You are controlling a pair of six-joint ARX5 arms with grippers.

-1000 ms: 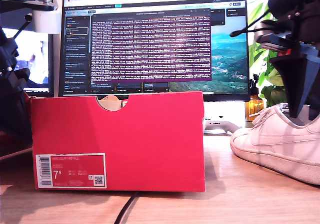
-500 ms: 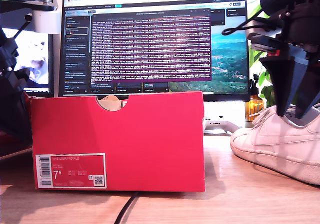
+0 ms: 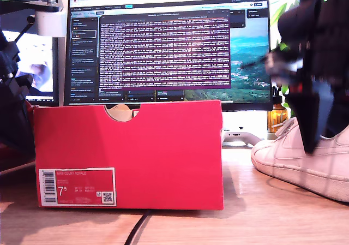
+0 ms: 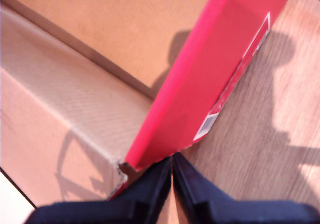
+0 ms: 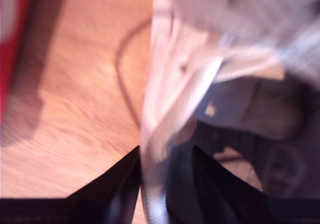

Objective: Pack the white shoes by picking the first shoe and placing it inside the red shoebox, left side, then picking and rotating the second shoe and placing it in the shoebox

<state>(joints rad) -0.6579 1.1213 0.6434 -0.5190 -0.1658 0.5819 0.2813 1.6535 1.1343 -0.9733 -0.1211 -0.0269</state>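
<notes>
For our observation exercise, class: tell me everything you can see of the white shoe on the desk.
The white shoe is a low-top sneaker that looks like leather, with white laces, a faint stitched side mark and an off-white sole. It sits on the wooden desk at the exterior view's right, toe towards the red shoebox but apart from it, cut off by the frame edge. My second tool straddles its collar wall, one finger inside the opening and one outside; blur hides how tightly it grips.

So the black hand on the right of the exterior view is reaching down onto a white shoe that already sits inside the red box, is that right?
Not quite. The shoe is not in the box; it stands on the wooden desk beside it, at the exterior view's right. The rest holds: my second hand is down on that shoe, as the exterior view shows.
</notes>
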